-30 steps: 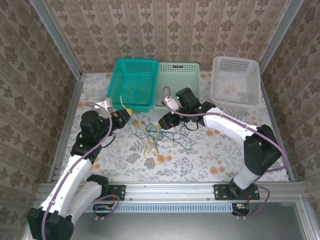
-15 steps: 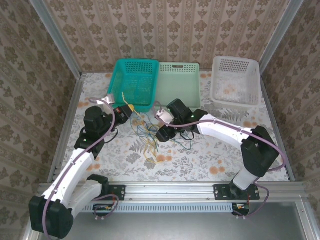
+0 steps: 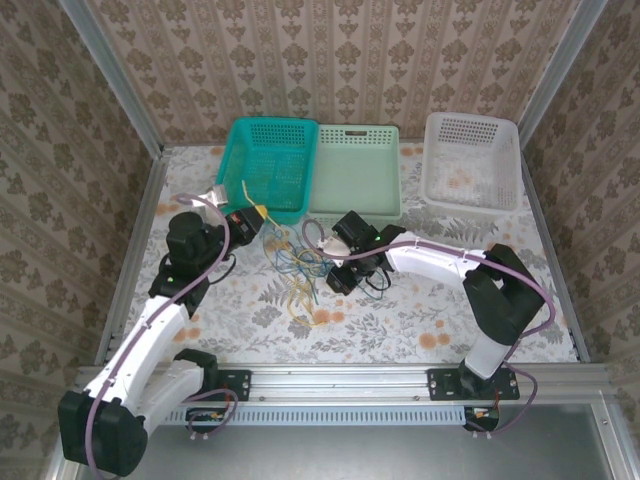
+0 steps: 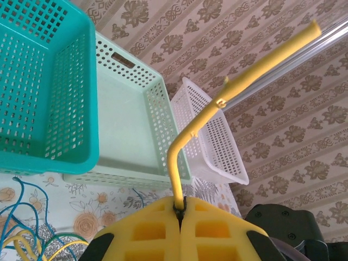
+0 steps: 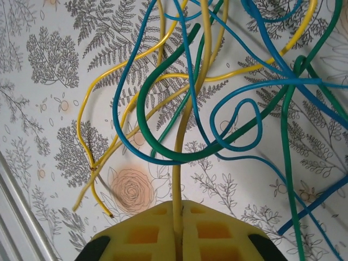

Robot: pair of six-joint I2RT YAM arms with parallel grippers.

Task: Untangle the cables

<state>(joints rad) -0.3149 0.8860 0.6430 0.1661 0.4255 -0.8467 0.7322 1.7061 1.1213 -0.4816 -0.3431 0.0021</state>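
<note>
The cables [image 3: 300, 268] lie as a loose tangle of yellow, blue and green wires on the flowered table between the arms. My left gripper [image 3: 248, 222] is left of the tangle, shut on a yellow cable [image 4: 217, 103] whose free end sticks up towards the teal basket. In the left wrist view the yellow pads [image 4: 147, 228] pinch it tight. My right gripper [image 3: 338, 277] reaches into the tangle's right side. Its pads [image 5: 141, 234] are shut on another yellow cable [image 5: 187, 119], which runs under green [image 5: 163, 152] and blue [image 5: 239, 92] loops.
Three baskets line the back of the table: teal [image 3: 265, 165], mint green [image 3: 358, 170] and white [image 3: 470, 160]. Metal rails edge the table at left, right and front. Loose yellow ends lie near the front [image 3: 300, 305].
My right gripper has moved towards the front and down into the tangle and shut on a yellow cable. The left arm lifted slightly, still holding its cable.
</note>
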